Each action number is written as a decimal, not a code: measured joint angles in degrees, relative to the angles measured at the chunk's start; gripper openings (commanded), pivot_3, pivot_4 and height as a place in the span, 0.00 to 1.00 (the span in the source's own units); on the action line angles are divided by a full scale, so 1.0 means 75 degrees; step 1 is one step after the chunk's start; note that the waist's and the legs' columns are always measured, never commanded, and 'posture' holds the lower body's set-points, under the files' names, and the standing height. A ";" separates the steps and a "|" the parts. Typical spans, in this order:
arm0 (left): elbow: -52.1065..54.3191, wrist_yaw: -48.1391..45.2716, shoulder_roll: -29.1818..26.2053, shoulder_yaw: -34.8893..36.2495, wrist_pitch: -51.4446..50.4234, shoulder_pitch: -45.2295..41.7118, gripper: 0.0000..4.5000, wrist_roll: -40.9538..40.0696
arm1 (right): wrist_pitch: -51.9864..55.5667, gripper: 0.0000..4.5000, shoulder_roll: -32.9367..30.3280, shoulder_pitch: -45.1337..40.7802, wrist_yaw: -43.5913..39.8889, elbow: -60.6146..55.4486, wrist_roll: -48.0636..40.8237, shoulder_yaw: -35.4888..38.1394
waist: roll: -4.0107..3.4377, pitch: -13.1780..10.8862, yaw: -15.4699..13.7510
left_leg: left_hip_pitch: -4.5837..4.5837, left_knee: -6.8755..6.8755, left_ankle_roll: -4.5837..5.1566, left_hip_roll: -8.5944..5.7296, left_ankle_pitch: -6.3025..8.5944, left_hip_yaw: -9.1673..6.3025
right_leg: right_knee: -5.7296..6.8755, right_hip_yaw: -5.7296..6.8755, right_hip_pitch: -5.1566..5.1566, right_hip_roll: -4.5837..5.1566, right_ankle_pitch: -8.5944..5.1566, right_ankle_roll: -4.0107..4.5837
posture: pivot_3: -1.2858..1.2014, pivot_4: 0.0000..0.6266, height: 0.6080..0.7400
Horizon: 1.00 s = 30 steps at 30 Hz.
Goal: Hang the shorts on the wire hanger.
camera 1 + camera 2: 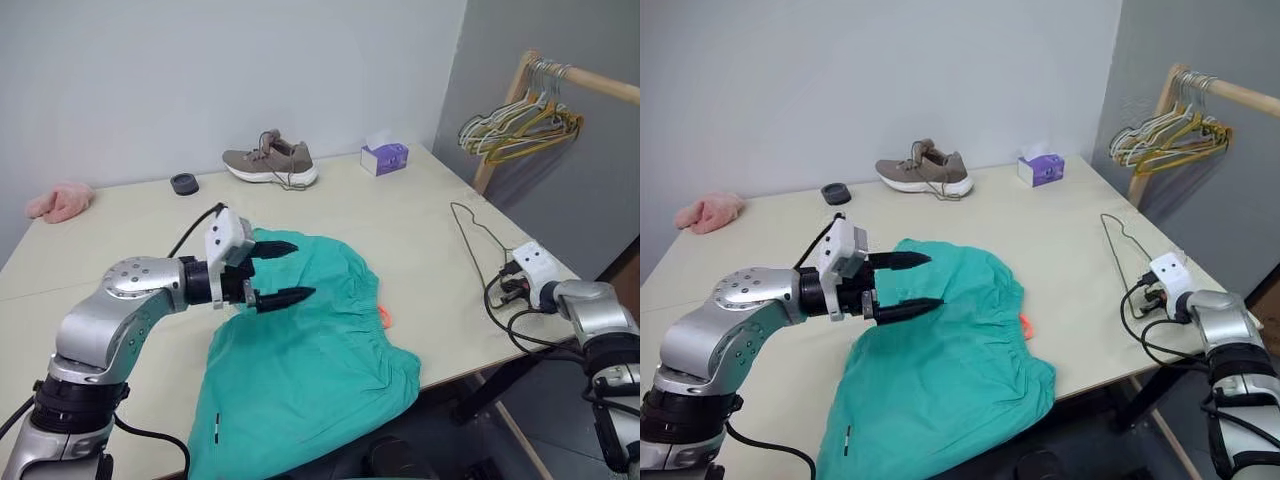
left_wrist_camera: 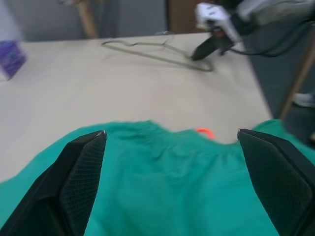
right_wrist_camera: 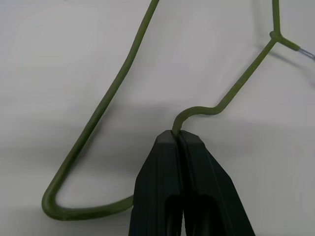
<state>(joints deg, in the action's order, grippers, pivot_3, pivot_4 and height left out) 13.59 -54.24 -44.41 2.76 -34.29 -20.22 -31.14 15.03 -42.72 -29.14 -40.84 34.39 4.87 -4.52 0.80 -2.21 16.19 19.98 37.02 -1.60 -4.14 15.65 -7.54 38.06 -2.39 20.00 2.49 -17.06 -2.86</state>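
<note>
The teal-green shorts (image 1: 300, 370) lie crumpled on the table's near side, and part of them hangs over the front edge. An orange drawstring tip (image 1: 384, 316) pokes out at the waistband. My left gripper (image 1: 303, 270) hovers high above the shorts' far part, open, with nothing between its fingers (image 2: 78, 182). The olive-green wire hanger (image 1: 470, 232) lies flat near the table's right edge. My right gripper (image 3: 178, 135) is shut on the hanger's wire (image 3: 98, 118) at a notched bend, at the table's right corner (image 1: 512, 280).
A brown shoe (image 1: 272, 162), a purple tissue box (image 1: 385, 157) and a small black round thing (image 1: 184, 183) sit along the far edge. A pink fluffy item (image 1: 62, 201) lies far left. A wooden rack with bunched hangers (image 1: 520, 125) stands beyond the right corner.
</note>
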 measured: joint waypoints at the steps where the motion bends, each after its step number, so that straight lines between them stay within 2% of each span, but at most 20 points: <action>1: -0.0234 0.0072 -0.0008 0.0079 0.0025 -0.0079 1.00 0.0096 | -0.0375 0.01 -0.0105 0.0104 -0.0117 -0.0384 0.0118 -0.0145 | -0.0016 -0.0008 0.0002 | 0.0004 -0.0005 0.0000 0.0001 0.0000 0.0001 | 0.0003 -0.0001 0.0009 0.0000 -0.0001 -0.0002 | 0.39 0.00 1.00; 8: -0.1634 -0.0302 -0.0492 0.0580 -0.0360 -0.0693 1.00 -0.0074 | -0.3445 0.01 -0.1045 0.0378 -0.1046 -0.2965 0.1141 -0.1280 | -0.0038 -0.0022 0.0048 | 0.0024 -0.0007 -0.0001 0.0002 0.0002 -0.0006 | -0.0003 0.0006 0.0028 0.0000 -0.0007 -0.0010 | 0.39 0.00 1.00; 12: -0.1856 -0.0988 -0.0858 0.0571 -0.0879 -0.0709 1.00 -0.0361 | -0.5211 0.01 -0.1120 0.0082 -0.0977 -0.3266 0.2053 -0.1904 | -0.0040 -0.0026 0.0116 | 0.0026 -0.0007 0.0001 -0.0013 0.0004 -0.0007 | -0.0002 0.0002 0.0030 0.0011 -0.0007 -0.0010 | 0.39 0.00 1.00; 15: -0.1797 -0.1603 -0.1162 0.0330 -0.1107 -0.0546 1.00 -0.0386 | -0.6158 0.01 -0.0877 -0.0337 -0.0778 -0.3470 0.2487 -0.2118 | -0.0039 -0.0028 0.0172 | 0.0023 -0.0008 0.0001 -0.0012 0.0004 -0.0011 | 0.0002 0.0005 0.0031 0.0010 -0.0008 -0.0008 | 0.39 0.00 1.00; 20: -0.1435 -0.2299 -0.1362 -0.0014 -0.1240 -0.0013 1.00 -0.0474 | -0.6820 0.01 -0.0598 -0.0630 -0.0665 -0.3452 0.2505 -0.2186 | -0.0039 -0.0028 0.0180 | 0.0023 -0.0007 0.0001 -0.0012 0.0004 -0.0013 | 0.0003 0.0002 0.0030 0.0010 -0.0004 0.0002 | 0.39 0.00 1.00; 27: -0.1261 -0.2627 -0.1415 -0.0338 -0.1001 0.0269 1.00 -0.0179 | -0.7240 0.01 -0.0392 -0.0909 -0.0529 -0.3416 0.2491 -0.2188 | -0.0040 -0.0029 0.0158 | 0.0020 -0.0006 0.0002 -0.0012 0.0003 -0.0016 | 0.0008 0.0003 0.0029 0.0010 -0.0004 0.0003 | 0.39 0.00 1.00; 28: -0.1254 -0.2680 -0.1415 -0.0338 -0.1001 0.0269 0.91 -0.0179 | -0.7264 0.00 -0.0372 -0.0908 -0.0520 -0.3416 0.2491 -0.2188 | -0.0040 -0.0029 0.0161 | 0.0019 -0.0006 0.0001 -0.0013 0.0003 -0.0015 | 0.0008 0.0002 0.0029 0.0010 -0.0004 0.0003 | 0.39 0.00 1.00; 30: -0.1249 -0.2686 -0.1414 -0.0338 -0.1006 0.0268 0.81 -0.0179 | -0.7290 0.00 -0.0342 -0.0908 -0.0504 -0.3417 0.2490 -0.2188 | -0.0040 -0.0029 0.0164 | 0.0018 -0.0006 0.0002 -0.0012 0.0003 -0.0015 | 0.0009 0.0002 0.0029 0.0010 -0.0004 0.0003 | 0.39 0.00 1.00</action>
<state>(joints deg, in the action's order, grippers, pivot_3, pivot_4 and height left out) 4.23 -74.39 -55.01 0.23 -41.83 -18.21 -32.48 -39.65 -45.29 -35.95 -44.62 8.76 23.55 -20.93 0.50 -2.42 17.42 20.12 36.97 -1.59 -4.23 15.67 -7.66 38.13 -2.38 20.22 2.56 -17.09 -2.83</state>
